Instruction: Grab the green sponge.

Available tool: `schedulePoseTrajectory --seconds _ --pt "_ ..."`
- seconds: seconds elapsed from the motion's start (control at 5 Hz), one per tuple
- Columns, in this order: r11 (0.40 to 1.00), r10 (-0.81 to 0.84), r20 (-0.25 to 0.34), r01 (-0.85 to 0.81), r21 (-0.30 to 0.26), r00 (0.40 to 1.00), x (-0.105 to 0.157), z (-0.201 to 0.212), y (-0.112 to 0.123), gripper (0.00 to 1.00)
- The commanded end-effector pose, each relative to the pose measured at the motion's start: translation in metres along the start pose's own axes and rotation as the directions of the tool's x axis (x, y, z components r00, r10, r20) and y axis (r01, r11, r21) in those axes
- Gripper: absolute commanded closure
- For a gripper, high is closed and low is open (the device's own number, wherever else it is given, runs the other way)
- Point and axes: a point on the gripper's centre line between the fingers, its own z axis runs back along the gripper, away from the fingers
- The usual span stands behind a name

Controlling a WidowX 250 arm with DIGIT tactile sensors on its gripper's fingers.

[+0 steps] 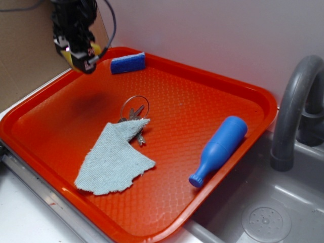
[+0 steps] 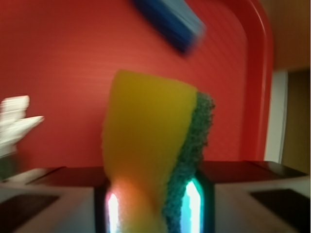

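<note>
The green sponge (image 2: 150, 145), yellow with a dark green scouring layer along its right side, fills the middle of the wrist view, squeezed between my two fingers. My gripper (image 2: 153, 204) is shut on it, and it hangs well above the orange tray (image 2: 58, 63). In the exterior view the gripper (image 1: 83, 56) is raised over the tray's far left corner, and only a sliver of the yellow sponge (image 1: 96, 50) peeks out beside the black fingers.
A blue sponge (image 1: 127, 63) lies at the tray's back edge just right of the gripper. A grey-blue cloth (image 1: 115, 158) covers part of a key ring (image 1: 134, 107). A blue bottle (image 1: 218, 149) lies at the right, by a grey sink with a faucet (image 1: 293, 111).
</note>
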Motion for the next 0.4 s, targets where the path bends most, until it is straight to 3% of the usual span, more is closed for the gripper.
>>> schedulePoseTrajectory --seconds 0.0,0.2 --pt "0.971 -0.208 0.133 0.221 -0.088 0.969 -0.026 0.093 -0.048 1.0" --pt "0.964 -0.178 0.123 0.198 -0.176 0.976 -0.031 0.089 -0.037 1.0"
